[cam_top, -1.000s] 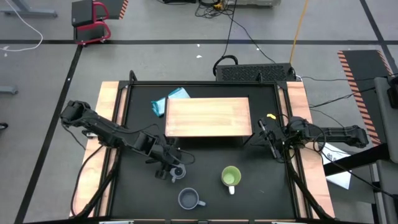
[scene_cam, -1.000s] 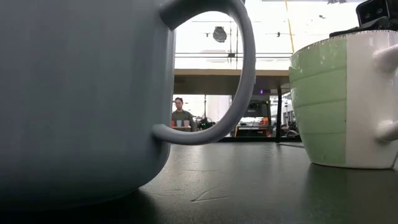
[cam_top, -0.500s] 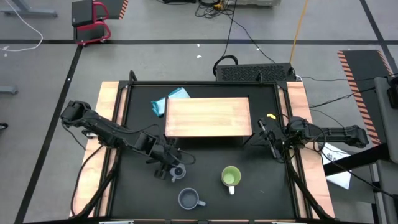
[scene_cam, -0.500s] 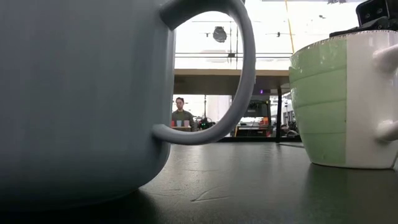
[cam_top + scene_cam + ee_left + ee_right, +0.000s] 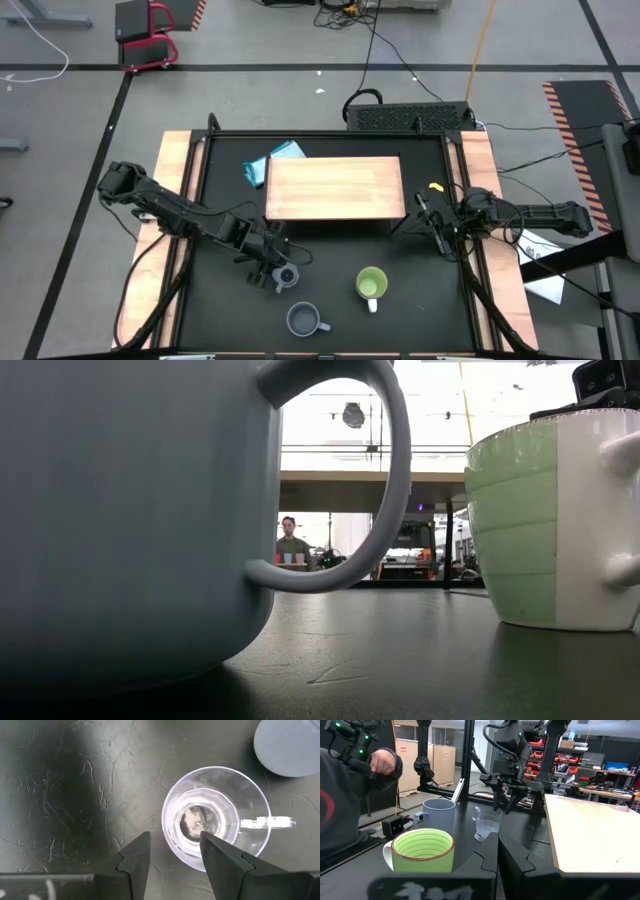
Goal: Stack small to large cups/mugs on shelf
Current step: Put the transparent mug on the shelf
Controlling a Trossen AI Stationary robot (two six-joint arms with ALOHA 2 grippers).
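The small clear glass cup [image 5: 287, 277] [image 5: 215, 817] stands upright on the black table, its handle [image 5: 270, 822] pointing away from my fingers. My left gripper [image 5: 279, 272] [image 5: 175, 837] hangs open just over it, pointing down. One finger [image 5: 220, 857] is above the cup's inside and the other [image 5: 135, 860] is outside its wall. The grey-blue mug [image 5: 303, 320] [image 5: 120, 520] and the green mug with a white handle [image 5: 372, 284] [image 5: 422, 850] stand on the table near its front edge. The wooden shelf [image 5: 335, 187] lies behind them. My right gripper [image 5: 430, 215] waits shut at the table's right edge.
A blue cloth [image 5: 270, 162] lies at the shelf's far left corner, and a small yellow item [image 5: 435, 187] lies to its right. A person [image 5: 350, 795] stands past the table's near edge. The shelf's plank top [image 5: 590, 830] is bare. There is free table between the mugs and the shelf.
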